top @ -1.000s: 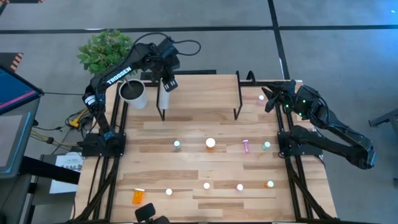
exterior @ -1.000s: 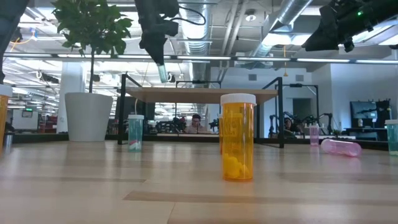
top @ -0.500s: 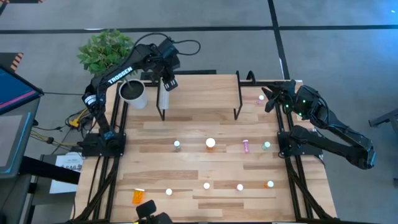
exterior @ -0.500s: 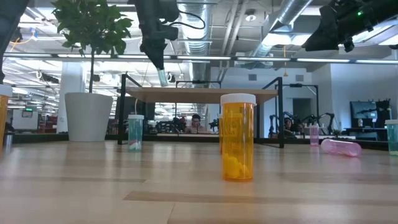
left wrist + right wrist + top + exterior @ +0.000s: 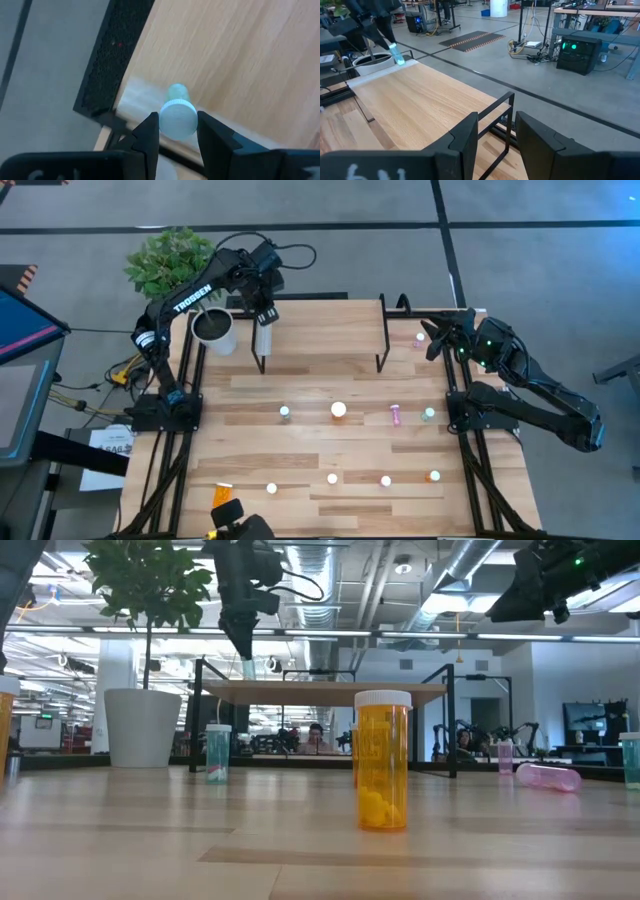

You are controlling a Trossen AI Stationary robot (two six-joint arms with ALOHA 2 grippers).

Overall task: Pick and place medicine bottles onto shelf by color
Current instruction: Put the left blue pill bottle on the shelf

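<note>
My left gripper (image 5: 263,318) hangs over the left far corner of the shelf (image 5: 322,332), shut on a small teal bottle (image 5: 177,93) with a white cap. The low view shows that bottle (image 5: 249,668) just above the shelf board (image 5: 330,693). My right gripper (image 5: 436,340) is open at the table's right far side, above a standing pink bottle (image 5: 419,337), and holds nothing. On the tabletop stand a teal bottle (image 5: 285,413), a large orange bottle (image 5: 383,762), another teal one (image 5: 428,414) and several small ones near the front. A pink bottle (image 5: 395,415) lies on its side. My left gripper pinches the teal bottle by its white cap (image 5: 178,119), one finger (image 5: 148,135) on either side. The fingers come from above, pointing down. The bottle hangs below them, slightly tilted and lifted clear over the shelf's left end.
A white plant pot (image 5: 213,330) with a leafy plant (image 5: 170,262) stands just left of the shelf, close to my left arm. An orange bottle (image 5: 222,496) lies at the near left. The shelf's black legs (image 5: 383,335) stand on the tabletop. Bare wood lies between shelf and bottles.
My left gripper has carried the teal bottle a little toward the table's left edge, over the shelf's left end, and has stayed shut on it.
</note>
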